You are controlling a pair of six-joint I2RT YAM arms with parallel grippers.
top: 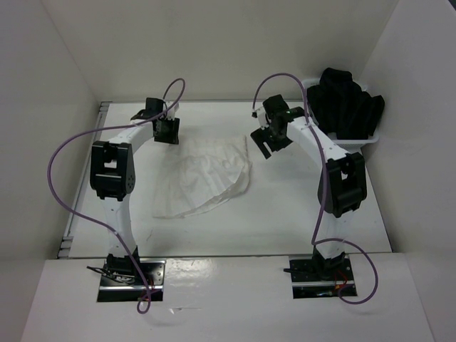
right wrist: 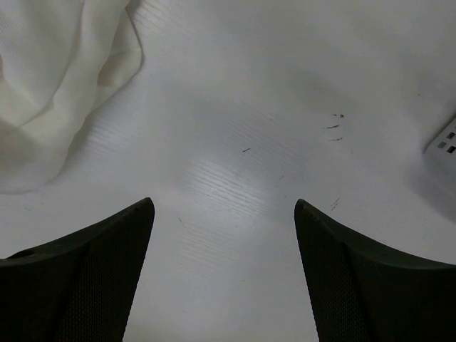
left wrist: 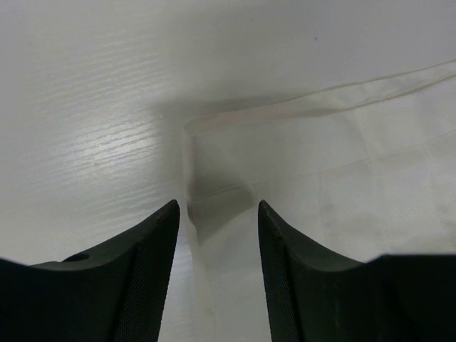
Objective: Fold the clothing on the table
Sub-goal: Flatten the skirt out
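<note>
**Overhead and wrist views, one moment.** Your left gripper (top: 168,130) stands over the far left corner of the clothing (top: 210,178). Its two dark fingers (left wrist: 153,263) are apart. In its wrist view, a folded hem corner of the thin white fabric lies in the gap between them. From that corner the hem runs ahead and off toward the right finger's side. You cannot tell whether the pads touch the cloth (the fabric passes out of the view's lower edge there), but the jaws are not closed on it. Ahead and to the left finger's side lies bare table (left wrist: 85,107), matte white with a faint grain.

Your right gripper (right wrist: 223,203) holds its jaws wide. Between them is only tabletop, with a few dark specks ahead, toward the right finger. The clothing lies ahead on the left finger's side as a rumpled white mound, apart from that finger. A corner of the white basket (right wrist: 445,139) shows at the edge of the view on the right finger's side.

From above, the garment is spread as a wrinkled fan between the two grippers. The left gripper is over the fan's far corner and the right gripper is just beside its far right edge. The basket sits beyond the right gripper, on its outer side, and holds a heap of black garments (top: 349,100).
</note>
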